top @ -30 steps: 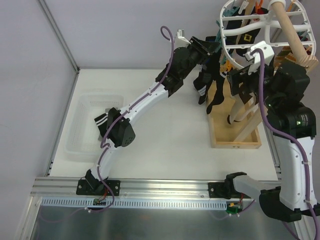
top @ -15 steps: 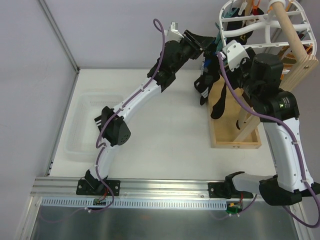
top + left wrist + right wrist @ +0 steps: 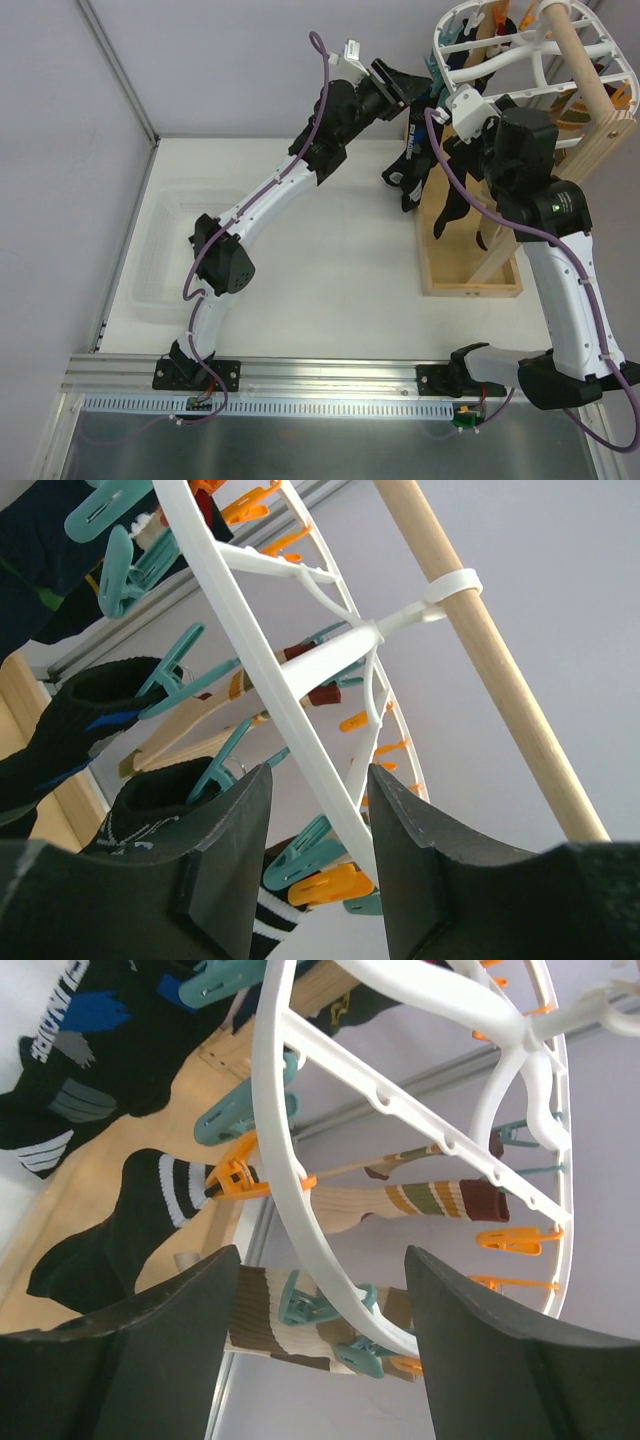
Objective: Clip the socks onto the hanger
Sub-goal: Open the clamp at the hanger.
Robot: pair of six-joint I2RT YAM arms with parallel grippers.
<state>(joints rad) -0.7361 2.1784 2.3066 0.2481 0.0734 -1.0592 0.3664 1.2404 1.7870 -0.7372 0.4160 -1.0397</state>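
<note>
The white oval hanger hangs from a wooden pole at the top right. Black socks hang from its near-left pegs. My left gripper is raised to the hanger's left rim. In the left wrist view it is open and empty, with a white hanger bar running between its fingers, teal and orange pegs behind, and black socks at left. My right gripper is below the rim. In the right wrist view it is open, empty, astride the hanger rim, near a brown-and-cream striped sock on teal pegs.
The wooden pole belongs to a stand with a wooden box base at the right. A translucent mesh basket sits at the left, partly under my left arm's elbow. A black sock with white stripes hangs on an orange peg.
My left gripper has stayed at the hanger's left rim. My right gripper has turned under the rim. The hanger has shifted slightly.
</note>
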